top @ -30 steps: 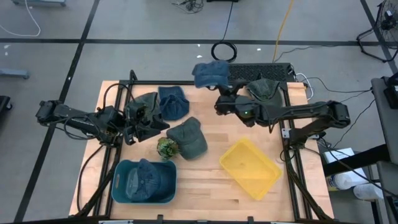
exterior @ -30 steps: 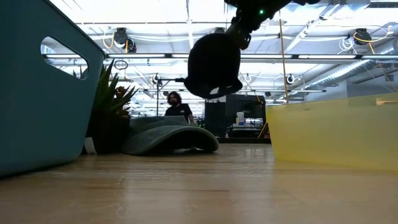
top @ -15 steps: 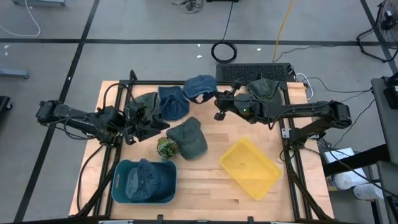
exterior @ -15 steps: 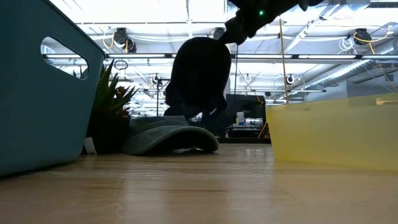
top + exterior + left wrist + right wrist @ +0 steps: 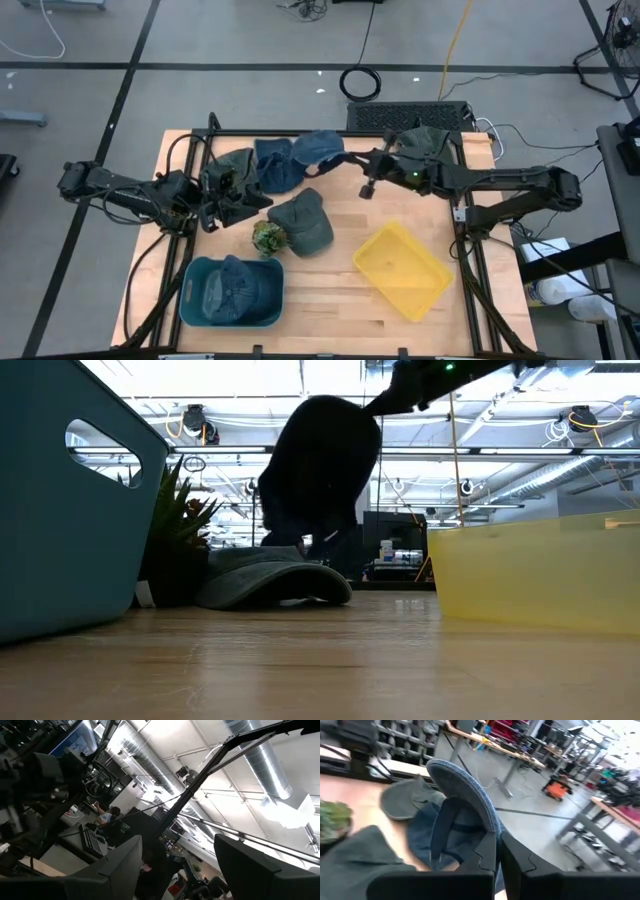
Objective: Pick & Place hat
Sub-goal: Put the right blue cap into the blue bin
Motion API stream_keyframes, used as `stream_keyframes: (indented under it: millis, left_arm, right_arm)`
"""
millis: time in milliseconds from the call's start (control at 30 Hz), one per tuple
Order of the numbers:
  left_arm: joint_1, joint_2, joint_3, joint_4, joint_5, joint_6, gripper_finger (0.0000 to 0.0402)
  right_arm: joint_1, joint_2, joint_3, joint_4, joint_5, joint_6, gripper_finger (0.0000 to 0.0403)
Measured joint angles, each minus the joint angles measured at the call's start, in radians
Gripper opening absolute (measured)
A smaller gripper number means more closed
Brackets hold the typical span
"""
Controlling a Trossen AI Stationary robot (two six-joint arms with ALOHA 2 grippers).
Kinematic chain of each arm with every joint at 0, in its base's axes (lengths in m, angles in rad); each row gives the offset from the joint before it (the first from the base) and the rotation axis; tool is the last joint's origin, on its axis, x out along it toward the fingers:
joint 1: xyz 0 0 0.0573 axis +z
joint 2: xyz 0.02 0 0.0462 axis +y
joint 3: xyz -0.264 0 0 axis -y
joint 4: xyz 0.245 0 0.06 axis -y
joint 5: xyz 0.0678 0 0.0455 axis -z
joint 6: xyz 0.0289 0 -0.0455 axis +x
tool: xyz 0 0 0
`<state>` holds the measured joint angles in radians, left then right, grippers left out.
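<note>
My right gripper (image 5: 353,160) is shut on a blue cap (image 5: 318,147) above the table's far middle; the cap shows as a dark shape in the low view (image 5: 318,470) and close up in the right wrist view (image 5: 460,815). Under and beside it lie another blue cap (image 5: 278,166) and a dark green cap (image 5: 232,162). A grey-green cap (image 5: 303,222) rests brim-down on the table. My left gripper (image 5: 235,195) waits open at the table's left, pointing upward. My right gripper pinches the blue cap's brim at its edge (image 5: 487,827) between its two fingers (image 5: 485,855). The fingers come from the table's right, slanting a little down. The cap hangs below them with its hollow crown (image 5: 455,827) facing the wrist camera, off the tabletop.
A teal bin (image 5: 195,300) with a cap in it stands at the near left, a yellow bin (image 5: 402,270) at the near right. A small plant (image 5: 267,238) stands beside the grey-green cap. A green cap (image 5: 422,143) lies at the far right, by a black textured mat.
My right gripper has carried the blue cap from above the table's far edge toward the near and left, and down. The cap has swung and turned in the hold, and now hangs lower over the caps at the far middle.
</note>
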<state>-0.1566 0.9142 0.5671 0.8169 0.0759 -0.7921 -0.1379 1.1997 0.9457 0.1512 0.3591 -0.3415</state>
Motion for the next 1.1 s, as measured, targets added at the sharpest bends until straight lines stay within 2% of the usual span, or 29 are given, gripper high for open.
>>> stream_keyframes:
  millis: [200, 533, 767, 1100]
  left_arm:
    - [0.000, 0.000, 0.000, 0.000, -0.043, -0.108, 0.0257]
    - [0.000, 0.000, 0.000, -0.003, -0.126, -0.422, 0.0257]
    - [0.000, 0.000, 0.000, -0.002, -0.216, -0.562, 0.0257]
    - [0.021, 0.000, 0.001, -0.005, -0.232, -0.696, 0.0257]
  right_arm:
    - [0.004, -0.108, -0.027, 0.003, -0.099, -0.006, 0.0000]
    - [0.115, -0.249, -0.026, 0.071, -0.102, -0.270, 0.0000]
    - [0.227, -0.296, 0.001, 0.068, -0.103, -0.395, 0.0000]
    - [0.412, -0.310, 0.085, -0.003, -0.109, -0.540, 0.0000]
